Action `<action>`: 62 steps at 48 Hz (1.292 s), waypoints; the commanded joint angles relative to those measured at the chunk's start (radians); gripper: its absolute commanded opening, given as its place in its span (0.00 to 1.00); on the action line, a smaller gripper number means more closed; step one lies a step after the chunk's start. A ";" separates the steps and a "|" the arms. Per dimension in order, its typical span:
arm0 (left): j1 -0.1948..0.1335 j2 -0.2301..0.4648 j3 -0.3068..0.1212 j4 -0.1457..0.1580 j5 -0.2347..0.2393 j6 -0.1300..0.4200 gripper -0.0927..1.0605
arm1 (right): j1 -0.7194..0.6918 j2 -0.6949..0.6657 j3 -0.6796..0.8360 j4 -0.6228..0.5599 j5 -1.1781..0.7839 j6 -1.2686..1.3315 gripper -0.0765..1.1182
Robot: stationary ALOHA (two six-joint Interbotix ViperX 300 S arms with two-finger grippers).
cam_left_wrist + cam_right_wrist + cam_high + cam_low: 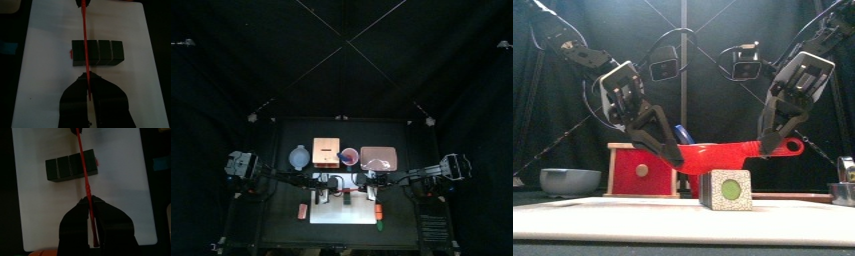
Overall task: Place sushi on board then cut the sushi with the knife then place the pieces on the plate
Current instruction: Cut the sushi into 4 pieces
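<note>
The dark green sushi roll lies on the white board, its round green end facing the front. A red knife hangs level just above the roll, held at both ends. My left gripper is shut on one end and my right gripper on the handle end. In the left wrist view the knife runs as a thin line across the roll from my left gripper. The right wrist view shows the same knife over the roll, gripped by my right gripper.
Behind the board stand the wooden box with its red drawer front, the red cup with a blue knife, the pink tray and the blue-grey bowl. A small red toy and an orange carrot lie beside the board.
</note>
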 commanded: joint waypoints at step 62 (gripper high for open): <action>0.072 0.071 -0.017 0.081 0.002 0.003 0.37 | -0.072 0.106 -0.009 -0.012 0.005 0.003 0.29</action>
